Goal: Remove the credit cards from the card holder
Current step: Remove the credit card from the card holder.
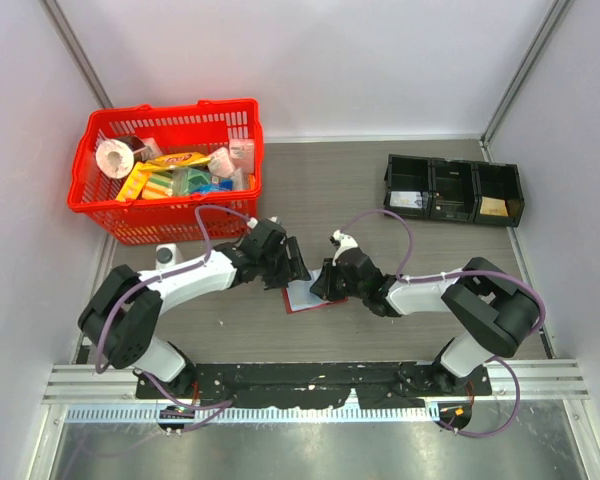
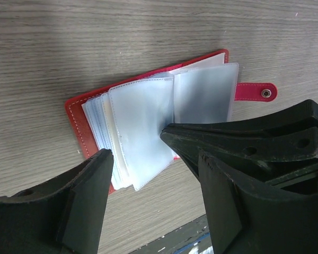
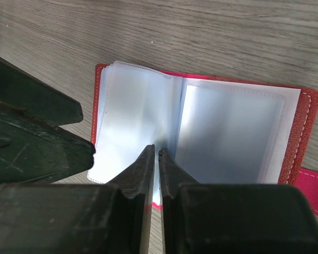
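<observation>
Lying open on the wood-grain table (image 1: pixel 400 260), the red card holder (image 1: pixel 305 298) sits near the front middle, directly between the two grippers. Its covers are spread flat and its clear plastic sleeves (image 2: pixel 143 127) are fanned out. The little red snap tab (image 2: pixel 257 92) sticks out flat from one cover onto the bare wood.

The left gripper (image 1: pixel 292 268) hangs low over the holder with its fingers (image 2: pixel 90 196) spread wide. One is at the sleeve stack's near corner and the other is off toward the tab side; neither is closed on anything.

The right gripper (image 1: pixel 325 282) comes in from the opposite side, its tip on the sleeves beside the centre fold. Its fingers (image 3: pixel 140 174) are drawn together to a thin slit. A pale sliver shows in that slit, but I cannot tell whether it is a pinched sleeve or just the surface behind.

Of the credit cards (image 2: pixel 108 133), only a cream-coloured edge shows, tucked between the leaves of the thicker stack (too little is visible to read it clearly). The other sleeves look cloudy white to bluish, and the wrist views do not show what they contain.

Farther back on the table, a red plastic basket (image 1: pixel 170 112) full of packaged goods stands at the left. A row of black bins (image 1: pixel 453 190) sits at the right, well apart from the holder.
</observation>
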